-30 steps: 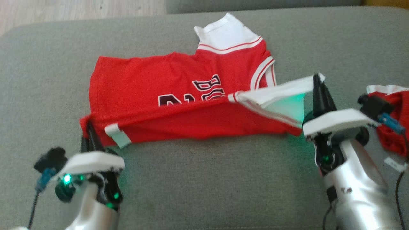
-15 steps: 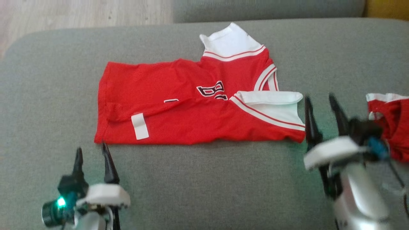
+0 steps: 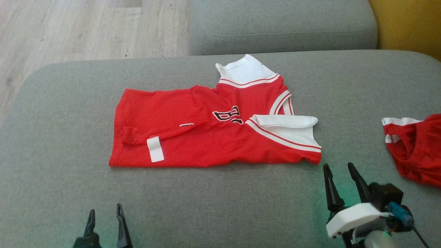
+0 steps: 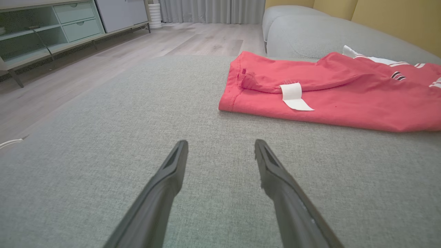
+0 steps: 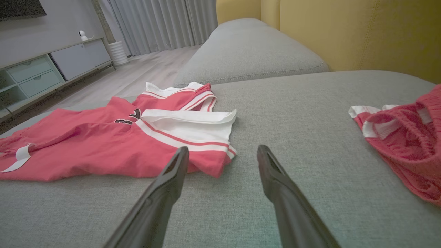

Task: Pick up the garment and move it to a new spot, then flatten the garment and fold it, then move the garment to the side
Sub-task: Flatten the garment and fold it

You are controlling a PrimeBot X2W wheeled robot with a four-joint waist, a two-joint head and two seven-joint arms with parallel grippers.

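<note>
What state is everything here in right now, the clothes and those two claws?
Jersey: flat on the sofa, folded over lengthwise, not held.
Label: turned out, lying on the red cloth.
Other red garment: crumpled, unfolded, to the right.
Left gripper: open, empty.
Right gripper: open, empty, near the jersey's corner.

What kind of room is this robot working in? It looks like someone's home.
Most likely a home living room. The red jersey lies on a grey sofa, and beyond it are a wood floor, long curtains and a low cabinet with drawers.
</note>
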